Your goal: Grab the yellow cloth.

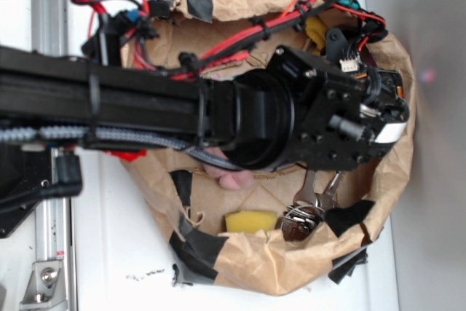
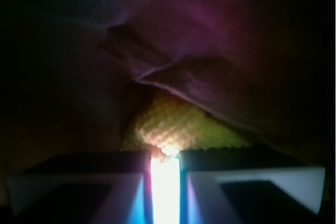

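Observation:
In the wrist view the yellow cloth (image 2: 184, 124) is a mustard terry fabric lying just beyond the fingertips, partly under a dark crumpled fold (image 2: 220, 61). My gripper (image 2: 165, 153) is at the cloth's near edge; a bright glare fills the narrow slit between the two fingers. In the exterior view the arm's wrist (image 1: 342, 118) reaches down into a brown paper bag (image 1: 291, 260) and hides both fingers. A mustard patch (image 1: 317, 32) shows behind the cables; I cannot tell whether it is the cloth.
Inside the bag lie a pale-yellow sponge block (image 1: 251, 221), a pink object (image 1: 229, 178) and metal pieces on a ring (image 1: 309, 205). Black tape patches the bag's rim. Red and black cables (image 1: 247, 34) run along the arm. A metal rail (image 1: 51, 238) stands at the left.

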Action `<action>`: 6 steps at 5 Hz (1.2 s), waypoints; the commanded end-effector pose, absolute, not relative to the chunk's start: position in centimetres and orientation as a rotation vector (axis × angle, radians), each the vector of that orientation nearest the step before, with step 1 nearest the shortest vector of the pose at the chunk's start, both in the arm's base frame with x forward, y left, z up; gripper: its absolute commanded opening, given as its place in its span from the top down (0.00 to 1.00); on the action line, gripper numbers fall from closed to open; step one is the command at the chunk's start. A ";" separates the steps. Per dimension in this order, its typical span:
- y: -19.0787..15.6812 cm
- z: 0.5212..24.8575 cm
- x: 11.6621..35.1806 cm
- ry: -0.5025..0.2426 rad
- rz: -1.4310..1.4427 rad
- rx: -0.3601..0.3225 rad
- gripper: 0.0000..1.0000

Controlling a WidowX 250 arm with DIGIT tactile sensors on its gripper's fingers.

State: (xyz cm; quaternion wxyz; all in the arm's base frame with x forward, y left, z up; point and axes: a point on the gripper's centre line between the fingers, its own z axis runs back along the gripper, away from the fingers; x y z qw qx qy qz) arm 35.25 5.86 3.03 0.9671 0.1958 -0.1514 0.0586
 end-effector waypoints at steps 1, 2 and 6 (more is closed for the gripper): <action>1.0 11.6 29.4 -0.444 -0.133 0.099 1.00; -0.1 15.1 26.2 -0.458 -0.158 0.063 1.00; 4.3 15.6 26.1 -0.250 0.014 0.004 1.00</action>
